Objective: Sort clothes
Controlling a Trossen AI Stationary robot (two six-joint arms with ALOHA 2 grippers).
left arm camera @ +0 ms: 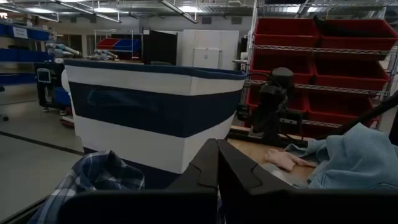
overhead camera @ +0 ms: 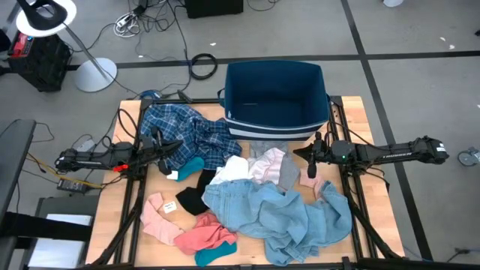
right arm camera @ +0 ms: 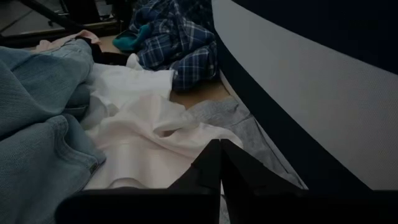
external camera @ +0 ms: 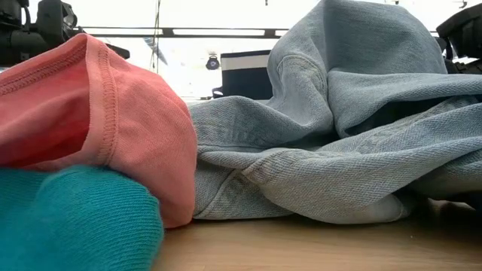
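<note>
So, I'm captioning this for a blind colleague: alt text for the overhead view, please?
A heap of clothes covers a wooden table, in front of an empty dark blue bin. The left gripper, shut, hangs over a blue plaid shirt; the right gripper, shut, is over pale garments.

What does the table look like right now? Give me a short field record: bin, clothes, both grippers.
bin: dark blue bin at the table's far edge, looks empty
plaid shirt: blue plaid shirt heaped beside the bin, on the left arm's side
light blue garment: light blue garment spread over the near right half
pink pieces: pink pieces near the front left
white pieces: white pieces mid-table, in front of the bin
left gripper: left gripper shut, empty, over the plaid shirt
right gripper: right gripper shut, empty, near the bin's front
</note>
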